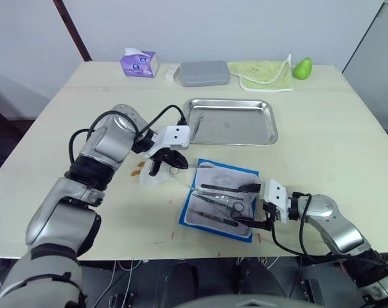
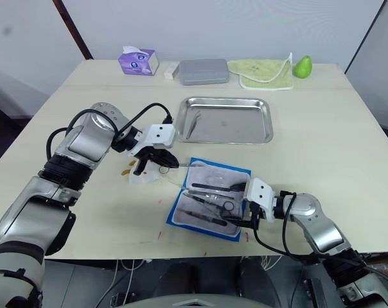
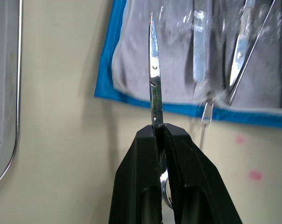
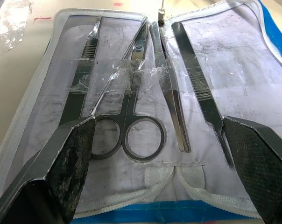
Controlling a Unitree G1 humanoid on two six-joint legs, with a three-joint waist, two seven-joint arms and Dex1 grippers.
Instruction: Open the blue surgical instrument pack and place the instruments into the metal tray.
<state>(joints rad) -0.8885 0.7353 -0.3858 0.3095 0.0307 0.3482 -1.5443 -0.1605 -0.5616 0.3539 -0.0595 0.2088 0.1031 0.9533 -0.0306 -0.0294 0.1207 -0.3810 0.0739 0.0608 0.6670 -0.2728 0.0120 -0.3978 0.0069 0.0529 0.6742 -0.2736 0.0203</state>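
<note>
The blue surgical instrument pack (image 1: 221, 199) lies open flat on the table, pale lining up, just in front of the metal tray (image 1: 231, 121). Several instruments (image 4: 131, 133) lie in it side by side under clear film: ring-handled scissors, tweezers (image 4: 171, 98) and forceps (image 4: 201, 88). My left gripper (image 1: 167, 161) hovers left of the pack, shut on a pair of silver scissors (image 3: 153, 79) whose blades point toward the pack's blue edge. My right gripper (image 1: 247, 205) is open at the pack's right end, its fingers (image 4: 68, 170) spread on either side of the instruments' handles. One thin instrument (image 2: 189, 125) lies in the tray's left part.
A crumpled clear scrap (image 1: 152, 178) and small orange bits (image 1: 137, 168) lie under the left gripper. Along the far edge stand a purple tissue pack (image 1: 139, 63), a small white box (image 1: 172, 72), a grey case (image 1: 204, 72), a green cloth (image 1: 263, 74) and a green pear (image 1: 302, 68).
</note>
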